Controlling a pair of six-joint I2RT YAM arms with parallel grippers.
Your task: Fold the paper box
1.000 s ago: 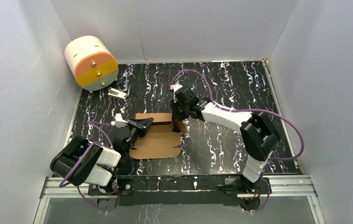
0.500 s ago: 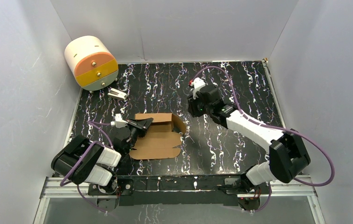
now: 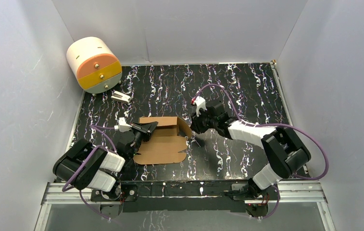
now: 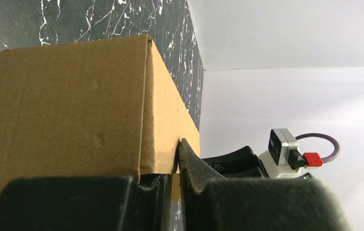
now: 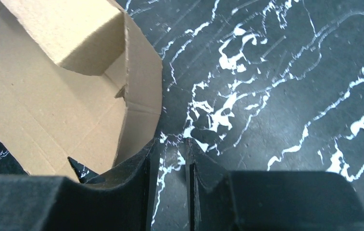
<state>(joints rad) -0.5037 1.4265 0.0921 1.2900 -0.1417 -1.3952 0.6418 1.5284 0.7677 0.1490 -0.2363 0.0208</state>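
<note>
On the marbled desk (image 3: 247,86), my left hand (image 3: 149,129) is pinching the flimsy-looking paper box (image 3: 163,144) wall; my right hand (image 5: 169,159) is hovering slightly open, empty.

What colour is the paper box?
The paper box is plain brown, clearest in the left wrist view.

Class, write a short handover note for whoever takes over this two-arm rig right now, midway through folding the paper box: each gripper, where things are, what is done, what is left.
Left gripper: shut on the paper box, pinching an upright wall at its left side.
Right gripper: jaws slightly apart, empty, low over the table just beside the box's right flap.
Box: on the table in front of the left arm.
Done: far wall and right side flap stand up.
Left: the near panel lies flat; fold it up and close the box.
</note>
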